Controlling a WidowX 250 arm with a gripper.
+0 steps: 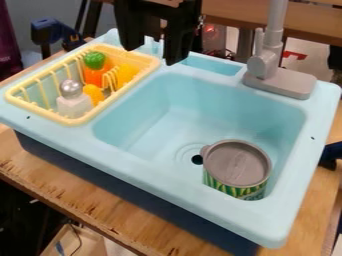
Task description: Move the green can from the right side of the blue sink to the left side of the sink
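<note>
Wood grain runs across the desk (80, 186) under the light blue toy sink (148, 178), and we find the yellow rack (41, 113) at the sink's left end in our view. It lies within the sink's raised edge, which seems to us to give it a firm seat. Its slatted walls fence in a silver-topped shaker (73, 101), standing upright, an orange toy with a green top (95, 70), and two yellow-orange toys beside them. Just past the rack, above the sink's back edge, we see the gripper (153, 49) hanging down, released, its fingers apart and nothing between them. The grey tap (267, 54) stands to our right of it. Down in the basin, we see the can (237, 169) standing lid up beside the drain hole (197, 159); the flat floor probably steadies it.
</note>
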